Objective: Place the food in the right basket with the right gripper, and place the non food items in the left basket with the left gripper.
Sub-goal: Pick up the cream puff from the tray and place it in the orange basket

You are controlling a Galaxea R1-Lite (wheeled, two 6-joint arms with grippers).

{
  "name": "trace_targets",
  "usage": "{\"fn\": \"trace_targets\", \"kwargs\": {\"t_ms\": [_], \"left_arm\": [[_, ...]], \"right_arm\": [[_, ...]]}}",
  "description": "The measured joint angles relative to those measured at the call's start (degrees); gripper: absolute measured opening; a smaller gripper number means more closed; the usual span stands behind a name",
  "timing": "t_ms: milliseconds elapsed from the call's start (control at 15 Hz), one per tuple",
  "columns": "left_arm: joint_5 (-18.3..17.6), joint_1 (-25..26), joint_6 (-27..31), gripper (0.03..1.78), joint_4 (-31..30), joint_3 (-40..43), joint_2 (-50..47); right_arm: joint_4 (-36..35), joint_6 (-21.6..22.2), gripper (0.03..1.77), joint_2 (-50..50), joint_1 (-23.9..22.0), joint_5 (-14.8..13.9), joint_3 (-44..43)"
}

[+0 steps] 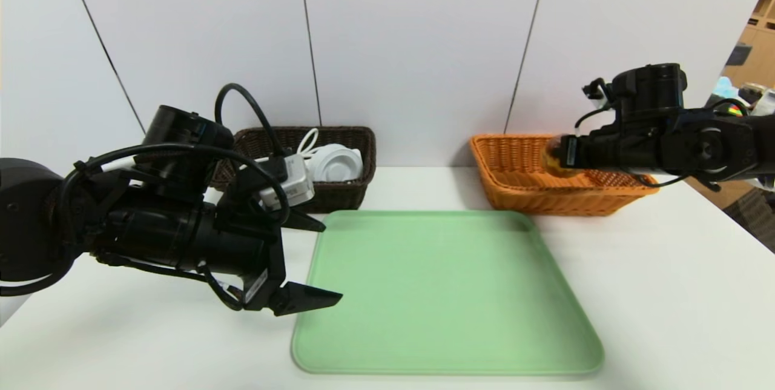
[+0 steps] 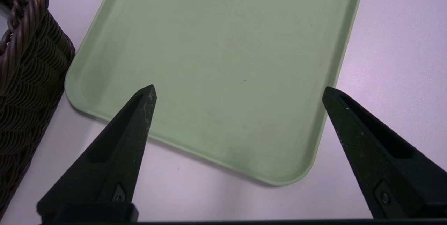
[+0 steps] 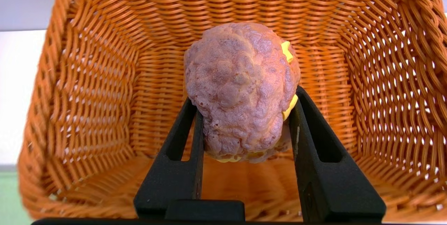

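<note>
The right hand [image 3: 244, 113] pinches a cream puff [image 3: 241, 88] — browned, bumpy, with yellow filling showing at its seam — and holds it above the inside of the orange basket [image 3: 87, 78], which stands at the right rear of the white surface [image 1: 666, 269]. The puff hangs clear of the woven floor, roughly over the basket's middle, and no other food shows in the basket.

The step in hand looks like the release. To do it well, the robot should lower the puff a little farther so it drops only a short way, keep it centred away from the walls, then spread the fingers evenly so the soft pastry does not stick to one pad or roll. A straight lift out afterwards would avoid catching the rim.

The left hand [image 1: 312, 260] hovers idle with its fingers spread wide over the near-left corner of the green tray [image 1: 448, 293], beside the dark basket [image 1: 348, 142] — which already holds a white charger and cable [image 1: 330, 163]. The tray carries nothing, so this may be the last item.
</note>
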Motion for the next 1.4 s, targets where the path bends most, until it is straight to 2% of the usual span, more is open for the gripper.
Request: {"fn": "trace_targets", "kwargs": {"t_ms": [400, 600, 800, 1133, 1400], "left_arm": [[0.0, 0.05, 0.0, 1.69, 0.0, 0.05, -0.06], [-0.05, 0.16, 0.02, 1.69, 0.0, 0.05, -0.09], [-0.09, 0.18, 0.0, 1.69, 0.0, 0.05, -0.09], [-0.09, 0.18, 0.0, 1.69, 0.0, 0.05, -0.09], [-0.11, 0.18, 0.0, 1.69, -0.01, 0.05, -0.12]], "right_arm": [[2.51, -0.46, 0.72, 3.32, -0.4, 0.11, -3.44], [2.5, -0.41, 1.03, 3.64, -0.4, 0.11, -3.63], [2.45, -0.41, 1.26, 3.73, -0.4, 0.11, -3.74], [2.47, -0.49, 1.47, 4.06, -0.38, 0.11, -4.18], [2.54, -0.44, 1.57, 4.41, -0.4, 0.15, -4.46]]}}
